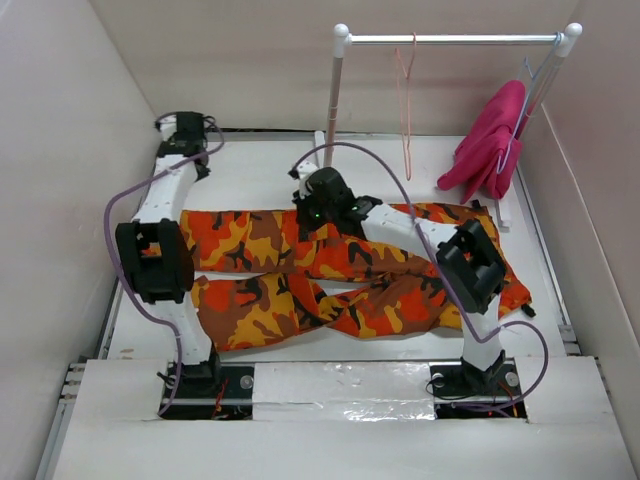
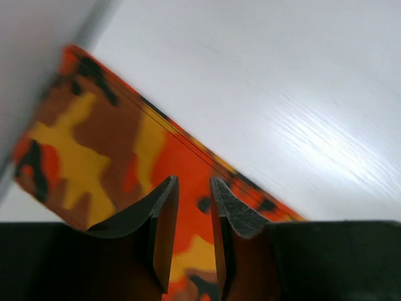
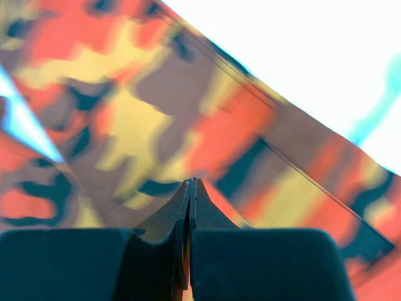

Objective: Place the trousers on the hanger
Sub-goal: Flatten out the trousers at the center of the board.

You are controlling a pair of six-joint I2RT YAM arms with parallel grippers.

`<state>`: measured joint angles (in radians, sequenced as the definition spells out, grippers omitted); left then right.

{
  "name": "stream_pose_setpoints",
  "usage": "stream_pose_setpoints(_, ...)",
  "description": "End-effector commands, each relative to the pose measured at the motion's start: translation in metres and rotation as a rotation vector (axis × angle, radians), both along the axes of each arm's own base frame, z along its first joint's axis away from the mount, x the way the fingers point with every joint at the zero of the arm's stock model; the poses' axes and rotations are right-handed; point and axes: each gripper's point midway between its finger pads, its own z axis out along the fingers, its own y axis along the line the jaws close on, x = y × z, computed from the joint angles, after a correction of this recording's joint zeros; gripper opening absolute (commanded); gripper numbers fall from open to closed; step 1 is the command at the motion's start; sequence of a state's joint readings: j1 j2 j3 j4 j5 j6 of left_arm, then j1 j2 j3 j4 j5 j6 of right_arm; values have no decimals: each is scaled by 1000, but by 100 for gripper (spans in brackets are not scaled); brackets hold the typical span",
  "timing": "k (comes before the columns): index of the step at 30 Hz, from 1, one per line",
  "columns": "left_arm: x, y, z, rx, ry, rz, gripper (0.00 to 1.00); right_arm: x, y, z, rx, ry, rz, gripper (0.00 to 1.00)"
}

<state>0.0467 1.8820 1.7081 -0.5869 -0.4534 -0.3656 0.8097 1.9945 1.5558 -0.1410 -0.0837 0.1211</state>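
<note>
Trousers not hung yet | they (image 1: 250, 240) lie spread on my counter (image 1: 260, 175) | hanger (image 1: 404, 110) bare on rail (image 1: 450, 40) | left jaws slightly spread | right jaws pressed together over cloth

Even, diffuse overhead light keeps the top view sharp, with only soft shadows beside the trousers (image 1: 330, 280). Both wrist views blur the trousers' print. In the right wrist view, the table (image 3: 301, 37) beyond the trousers blows out white, cyan-fringed.
</note>
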Motion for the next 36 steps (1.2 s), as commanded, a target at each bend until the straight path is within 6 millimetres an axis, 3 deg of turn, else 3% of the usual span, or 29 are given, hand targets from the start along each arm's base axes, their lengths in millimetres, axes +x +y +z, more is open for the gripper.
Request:
stream_pose_setpoints(1, 6, -55, 47, -95, -202, -129, 23, -25, -4, -8, 8, 43, 20, 0)
stream_pose_setpoints(2, 2, -70, 40, -133, -208, -162, 15, -39, -2, -14, 22, 51, 32, 0)
stream_pose_setpoints(3, 1, -98, 48, -190, -239, -236, 4, -58, 8, -8, 42, 39, 75, 0)
stream_pose_setpoints(4, -4, -111, 76, -217, -326, -277, 0, -70, 15, 14, 84, -5, 103, 0)
stream_pose_setpoints(5, -13, -123, 73, -240, -331, -313, 0, -84, 18, 18, 82, -16, 128, 0)
stream_pose_setpoints(6, -20, -135, 84, -265, -362, -355, 0, -101, 25, 19, 90, -36, 168, 0)
stream_pose_setpoints(7, -34, -141, 114, -274, -443, -385, 0, -135, 40, 21, 90, -53, 246, 0)
stream_pose_setpoints(8, -45, -143, 112, -289, -447, -401, 0, -151, 47, 31, 108, -96, 290, 0)
stream_pose_setpoints(9, -54, -148, 122, -312, -479, -433, 0, -167, 52, 27, 99, -105, 326, 7)
stream_pose_setpoints(10, -70, -147, 149, -308, -559, -454, 0, -181, 53, 19, 76, -111, 347, 14)
stream_pose_setpoints(11, -80, -147, 146, -310, -559, -462, 0, -207, 62, 9, 51, -114, 399, 23)
stream_pose_setpoints(12, -88, -149, 152, -319, -578, -480, 1, -216, 64, 3, 35, -119, 414, 39)
stream_pose_setpoints(13, -103, -149, 169, -321, -633, -500, 3, -226, 66, -7, 23, -120, 433, 47)
stream_pose_setpoints(14, -111, -150, 160, -327, -625, -506, 5, -244, 72, -13, 16, -119, 463, 54)
stream_pose_setpoints(15, -118, -151, 163, -337, -646, -518, 7, -250, 74, -30, -15, -109, 467, 63)
stream_pose_setpoints(16, -130, -149, 174, -333, -695, -524, 10, -254, 77, -37, -40, -116, 467, 66)
stream_pose_setpoints(17, -135, -149, 173, -335, -705, -527, 10, -260, 81, -40, -60, -123, 481, 69)
stream_pose_setpoints(18, -140, -147, 167, -329, -704, -521, 13, -275, 87, -56, -94, -119, 503, 71)
stream_pose_setpoints(21, -155, -141, 169, -304, -726, -518, 16, -274, 97, -65, -158, -178, 454, 75)
stream_pose_setpoints(22, -160, -140, 170, -299, -730, -519, 16, -275, 99, -77, -192, -183, 447, 75)
stream_pose_setpoints(23, -161, -140, 167, -296, -724, -521, 17, -273, 106, -73, -190, -189, 440, 75)
stream_pose_setpoints(25, -166, -140, 169, -296, -732, -533, 16, -262, 107, -81, -219, -214, 378, 74)
stream_pose_setpoints(28, -170, -142, 173, -300, -749, -546, 17, -244, 106, -76, -229, -258, 272, 68)
stream_pose_setpoints(29, -172, -142, 175, -301, -758, -551, 17, -241, 105, -76, -232, -265, 250, 63)
stream_pose_setpoints(30, -172, -144, 173, -307, -755, -560, 17, -237, 105, -73, -228, -276, 226, 46)
stream_pose_setpoints(34, -174, -149, 166, -322, -744, -586, 17, -221, 104, -48, -203, -333, 130, 7)
stream_pose_setpoints(35, -174, -150, 163, -324, -739, -588, 17, -219, 104, -40, -194, -347, 122, 0)
stream_pose_setpoints(36, -173, -150, 160, -323, -736, -588, 17, -217, 104, -25, -170, -359, 108, 0)
